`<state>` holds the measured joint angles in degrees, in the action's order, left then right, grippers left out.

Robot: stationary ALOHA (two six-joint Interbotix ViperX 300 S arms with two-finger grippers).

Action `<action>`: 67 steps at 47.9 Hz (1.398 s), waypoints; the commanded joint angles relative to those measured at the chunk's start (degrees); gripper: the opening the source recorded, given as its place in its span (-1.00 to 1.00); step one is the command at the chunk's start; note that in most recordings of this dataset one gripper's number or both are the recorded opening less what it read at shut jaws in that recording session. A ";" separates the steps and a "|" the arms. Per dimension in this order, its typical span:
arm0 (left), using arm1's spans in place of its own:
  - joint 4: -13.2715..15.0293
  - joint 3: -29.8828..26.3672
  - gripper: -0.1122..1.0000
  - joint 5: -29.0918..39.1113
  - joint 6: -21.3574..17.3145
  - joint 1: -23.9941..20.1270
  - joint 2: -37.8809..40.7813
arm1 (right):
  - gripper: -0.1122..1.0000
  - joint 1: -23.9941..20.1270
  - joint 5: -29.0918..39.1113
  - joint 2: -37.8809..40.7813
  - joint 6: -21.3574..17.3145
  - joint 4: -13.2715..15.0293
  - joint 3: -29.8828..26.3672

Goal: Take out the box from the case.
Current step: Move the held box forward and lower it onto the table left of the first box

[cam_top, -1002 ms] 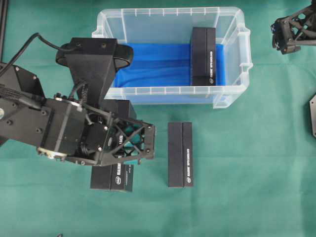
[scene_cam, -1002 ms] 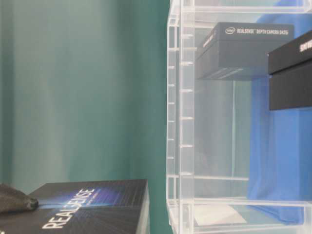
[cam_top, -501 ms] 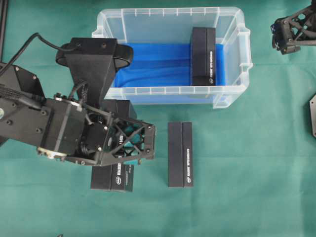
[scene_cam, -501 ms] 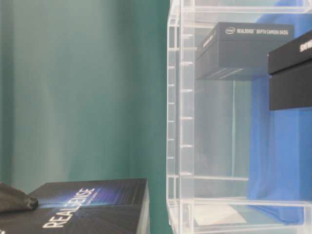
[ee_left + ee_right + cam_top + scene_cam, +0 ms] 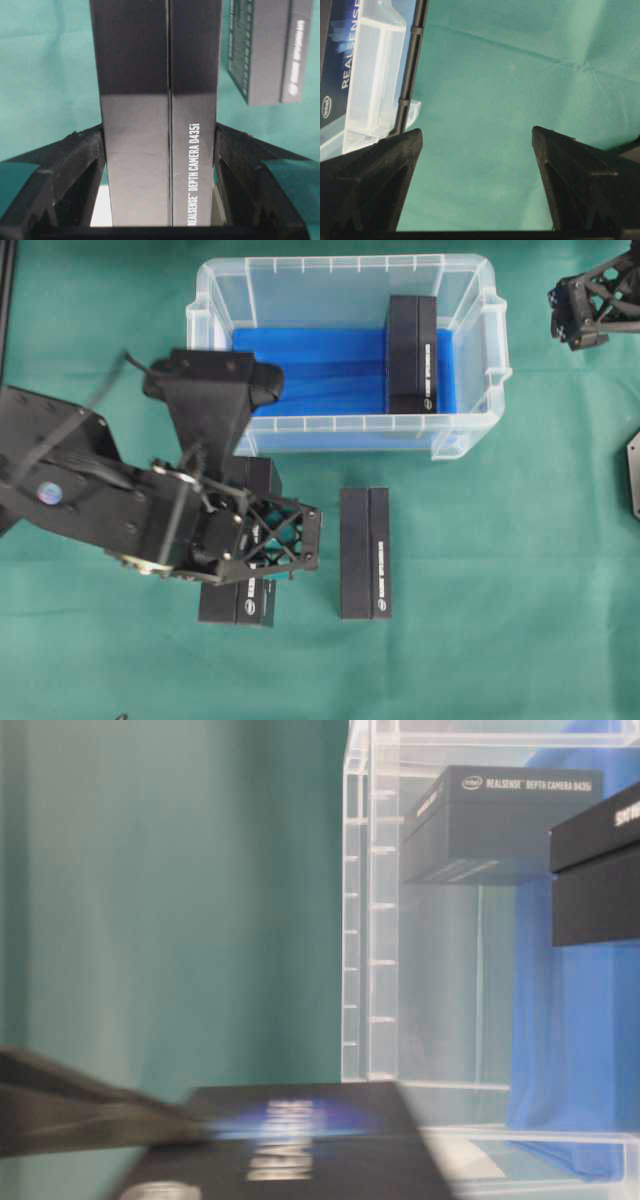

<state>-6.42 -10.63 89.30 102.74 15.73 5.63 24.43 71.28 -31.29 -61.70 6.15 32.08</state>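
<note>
Left wrist view: left gripper (image 5: 160, 150) clamped on a box (image 5: 160, 100) outside the case (image 5: 470, 425); right gripper (image 5: 477, 145) open, idle. Set flat on table (image 5: 500, 590) beside neighbouring box (image 5: 365, 552), then release. Third box (image 5: 412, 353) inside case.

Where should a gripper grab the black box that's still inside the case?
Come straight down from above and close across the two long sides of the box. It stands on a narrow edge against the right end of the case, so its slim top is exposed and reachable.
</note>
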 commanded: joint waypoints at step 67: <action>-0.09 26.89 0.29 -29.88 3.78 -0.26 -2.02 | 0.77 -0.09 -0.26 -0.44 -0.70 -0.09 0.18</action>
<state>-6.33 17.23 59.77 106.52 15.82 5.80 24.52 71.28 -31.29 -62.40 6.15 32.87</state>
